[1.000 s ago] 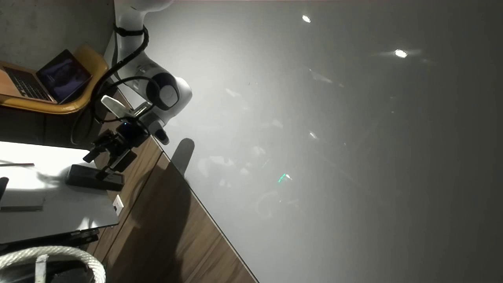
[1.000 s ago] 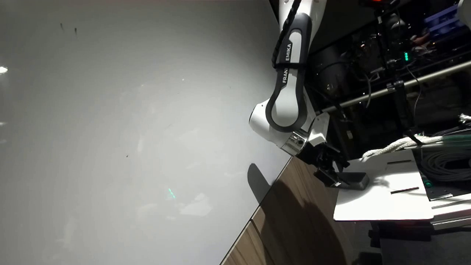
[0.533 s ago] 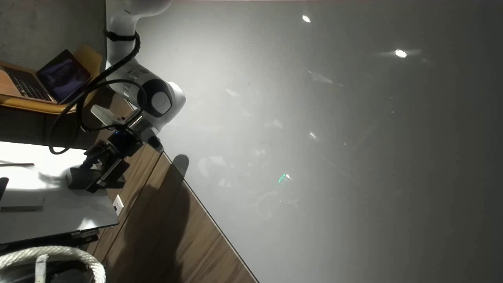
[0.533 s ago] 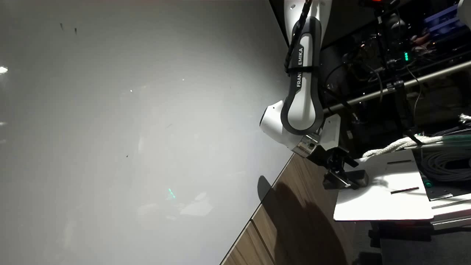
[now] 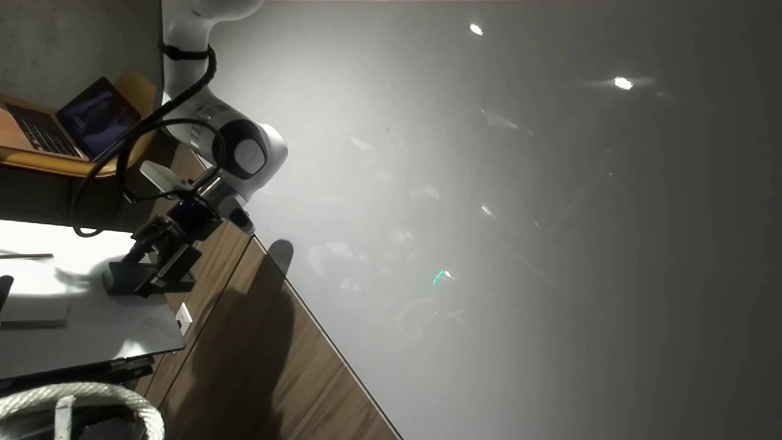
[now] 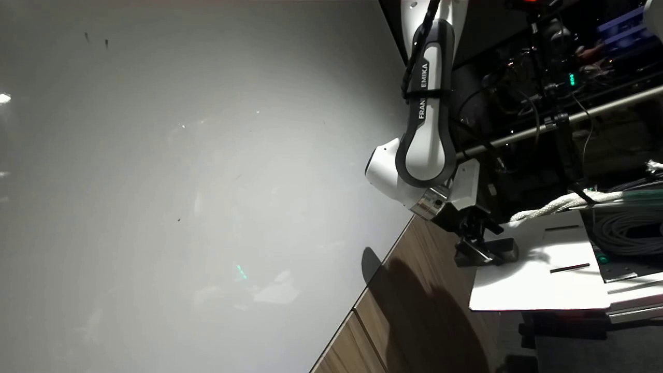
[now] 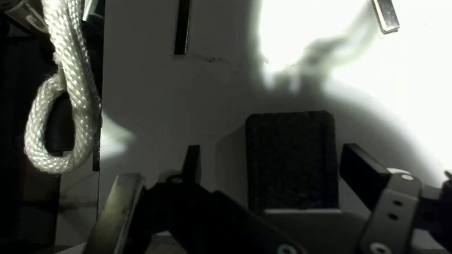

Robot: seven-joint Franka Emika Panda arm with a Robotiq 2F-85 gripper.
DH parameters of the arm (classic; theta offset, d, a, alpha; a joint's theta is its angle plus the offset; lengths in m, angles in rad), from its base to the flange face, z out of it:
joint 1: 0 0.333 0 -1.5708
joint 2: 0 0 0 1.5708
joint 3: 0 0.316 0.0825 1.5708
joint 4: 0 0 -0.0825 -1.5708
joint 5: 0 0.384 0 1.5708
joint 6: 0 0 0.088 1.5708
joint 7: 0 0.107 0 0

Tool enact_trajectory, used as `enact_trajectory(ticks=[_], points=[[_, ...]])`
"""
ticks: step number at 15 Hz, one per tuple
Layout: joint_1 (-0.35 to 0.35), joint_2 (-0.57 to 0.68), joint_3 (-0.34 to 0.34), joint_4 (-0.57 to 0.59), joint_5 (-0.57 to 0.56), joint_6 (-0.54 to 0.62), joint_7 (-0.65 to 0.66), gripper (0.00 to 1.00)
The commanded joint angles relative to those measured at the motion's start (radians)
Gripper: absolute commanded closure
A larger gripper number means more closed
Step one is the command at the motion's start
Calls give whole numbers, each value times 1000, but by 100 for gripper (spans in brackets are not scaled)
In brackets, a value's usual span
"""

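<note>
A black block (image 7: 291, 155) with rounded corners, like an eraser, sits on a white panel (image 7: 152, 95). It also shows in both exterior views (image 5: 120, 278) (image 6: 509, 249), partly hidden by the gripper. My gripper (image 7: 272, 146) is open around the block. One finger (image 7: 363, 173) stands very close to the block's right side in the wrist view. The other finger (image 7: 192, 162) is apart from its left side, with a gap. Whether either touches it I cannot tell. The block's near end is hidden behind a grey part of the gripper.
A large whiteboard-like surface (image 5: 489, 342) borders a wood strip (image 5: 317, 391). A white rope loop (image 7: 76, 98) hangs at the panel's edge. Thin strips (image 7: 183, 28) (image 7: 386, 16) lie on the panel. A laptop (image 5: 101, 119) rests on a yellow chair (image 5: 104, 168). Cables (image 6: 629, 233) lie beyond the panel.
The gripper has moved over toward the panel, and its fingers have come around the block. In the last half second it has hardly moved. The block has not visibly moved.
</note>
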Motion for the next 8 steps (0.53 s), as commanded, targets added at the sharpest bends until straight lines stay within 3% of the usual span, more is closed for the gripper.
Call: enact_trajectory(ticks=[1, 8], points=[[10, -89, 20, -30, 13, -18, 4, 0], [-6, -298, 61, -47, 81, -109, -43, 0]])
